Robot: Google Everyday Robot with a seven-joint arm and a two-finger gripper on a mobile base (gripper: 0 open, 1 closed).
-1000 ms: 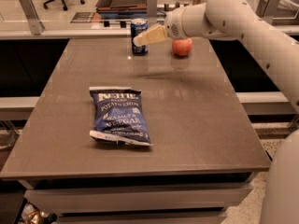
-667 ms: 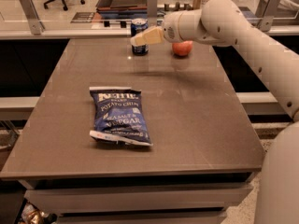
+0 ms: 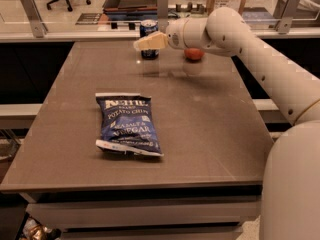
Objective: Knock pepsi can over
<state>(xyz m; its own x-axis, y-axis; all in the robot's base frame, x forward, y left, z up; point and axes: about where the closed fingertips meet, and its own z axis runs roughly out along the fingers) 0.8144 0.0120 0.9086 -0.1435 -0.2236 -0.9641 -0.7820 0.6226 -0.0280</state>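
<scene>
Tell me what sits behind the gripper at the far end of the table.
Behind the gripper stands the pepsi can, upright near the far edge of the table. Its top and base show; the gripper covers its middle, so contact cannot be judged.

The brown table (image 3: 215,134) carries an upright pepsi can (image 3: 148,28) just behind the gripper (image 3: 144,43). A red fruit (image 3: 194,54) sits near it, and a flat chip bag (image 3: 127,125) lies well in front.

Tally: one pepsi can (image 3: 148,28); one blue chip bag (image 3: 128,125); one reddish round fruit (image 3: 194,54); one table (image 3: 210,134); one gripper (image 3: 140,44), crossing the can's front at the table's far end.
</scene>
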